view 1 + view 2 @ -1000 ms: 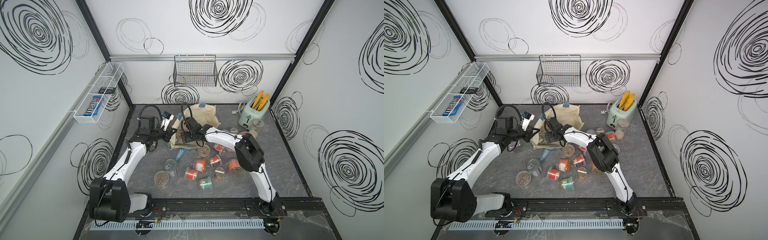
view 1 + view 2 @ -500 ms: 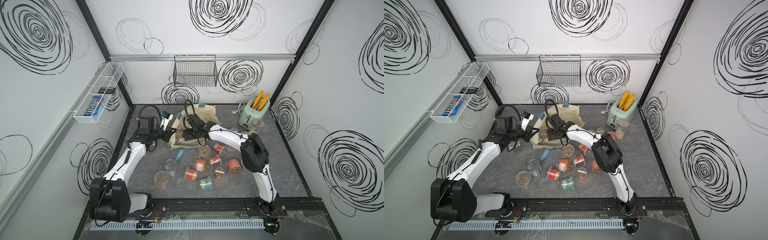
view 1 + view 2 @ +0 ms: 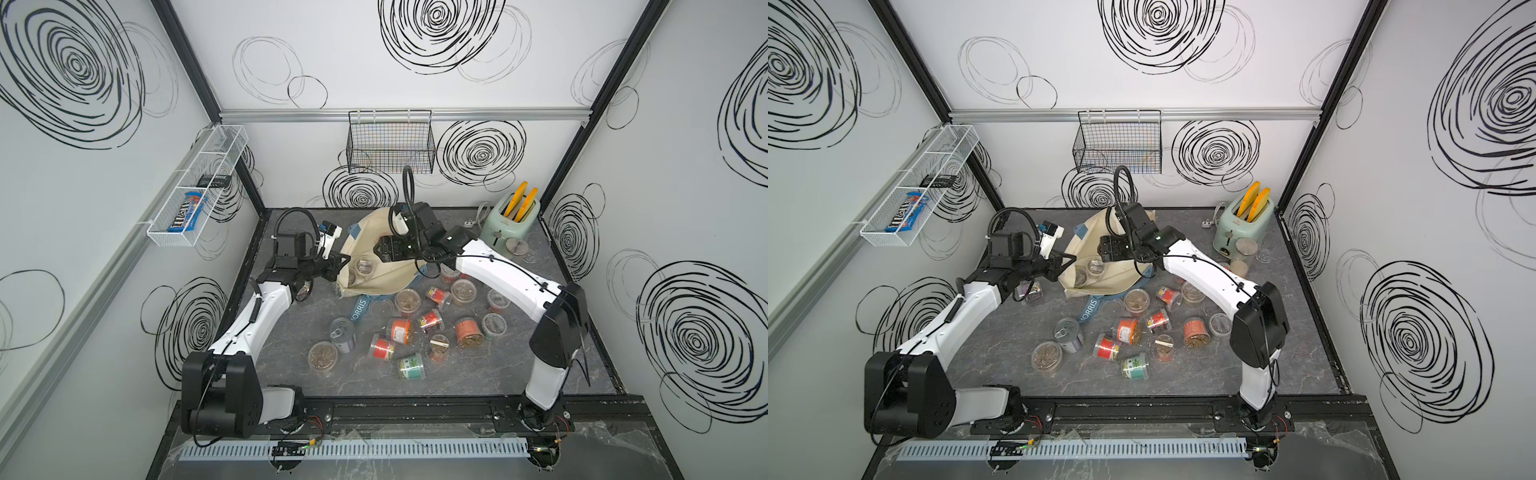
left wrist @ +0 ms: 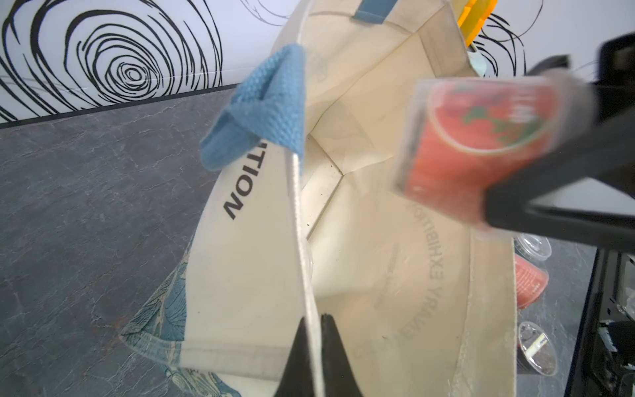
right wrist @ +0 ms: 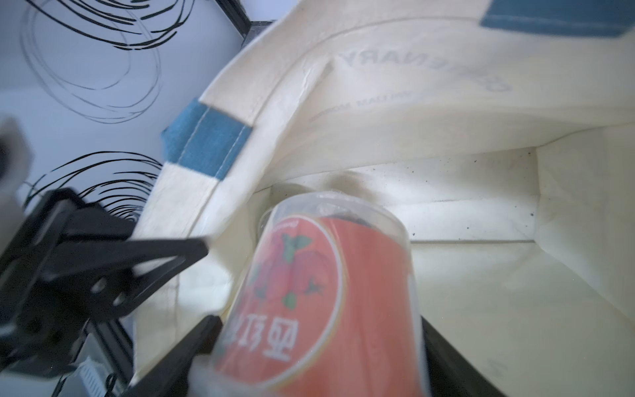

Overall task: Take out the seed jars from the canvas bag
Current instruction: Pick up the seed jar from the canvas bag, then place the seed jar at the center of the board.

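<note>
The cream canvas bag [image 3: 386,278] stands open at the back of the table, mouth upward. My left gripper [image 4: 314,319] is shut on the bag's rim and holds the mouth up; in both top views it [image 3: 345,261] [image 3: 1073,259] sits at the bag's left edge. My right gripper [image 5: 316,326] hangs over the mouth, shut on a red-labelled seed jar [image 5: 330,285] [image 4: 481,137]. Two more seed jars [image 3: 365,264] [image 3: 1079,276] lie inside the bag. Several seed jars [image 3: 432,324] are scattered on the table in front.
A mint toaster [image 3: 517,216] and a taller canister [image 3: 1246,249] stand at the back right. A tin can [image 3: 343,330] lies among the jars, and the blue strap [image 3: 359,309] trails from the bag. One jar [image 3: 1030,291] sits under the left forearm. A wire basket [image 3: 390,143] hangs on the back wall.
The right wrist has risen a lot and shifted toward the back over the bag's mouth. The left arm has kept still on the rim.
</note>
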Robot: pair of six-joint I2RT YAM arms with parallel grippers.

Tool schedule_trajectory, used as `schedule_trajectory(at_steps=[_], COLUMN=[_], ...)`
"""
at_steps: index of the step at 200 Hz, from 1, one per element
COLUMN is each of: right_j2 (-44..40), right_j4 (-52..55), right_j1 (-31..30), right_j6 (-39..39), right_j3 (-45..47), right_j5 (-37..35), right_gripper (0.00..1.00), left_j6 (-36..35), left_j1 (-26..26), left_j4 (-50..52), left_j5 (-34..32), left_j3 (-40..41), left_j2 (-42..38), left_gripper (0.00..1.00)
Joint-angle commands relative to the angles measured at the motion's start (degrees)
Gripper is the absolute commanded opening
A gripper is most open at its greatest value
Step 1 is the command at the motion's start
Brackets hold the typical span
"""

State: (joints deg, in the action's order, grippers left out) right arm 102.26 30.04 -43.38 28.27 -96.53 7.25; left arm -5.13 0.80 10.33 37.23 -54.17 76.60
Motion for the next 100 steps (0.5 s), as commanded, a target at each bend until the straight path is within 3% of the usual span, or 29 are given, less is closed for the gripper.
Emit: schedule_trajectory(at_steps=[1, 58, 100], right_j2=[-6.0, -23.1, -32.4], right_j4=[3.6, 12.4, 22.8], right_j1=[2.6, 10.8, 10.1], right_j6=[0.2, -0.5, 6.0], right_j3=[4.4, 17.3, 29.1], right_j5=[5.1, 6.6, 12.3], right_gripper=[0.82, 0.82, 0.82], left_j6=[2.6, 4.4, 4.0], left_j1=[-1.8, -2.9, -2.9], left_j4=[-5.3, -5.9, -6.9], left_j5=[0.1, -1.0, -1.0], left_j3=[-2.7, -3.0, -2.0], left_j2=[0.8, 0.5, -1.1], left_gripper=[0.01, 0.01, 0.01])
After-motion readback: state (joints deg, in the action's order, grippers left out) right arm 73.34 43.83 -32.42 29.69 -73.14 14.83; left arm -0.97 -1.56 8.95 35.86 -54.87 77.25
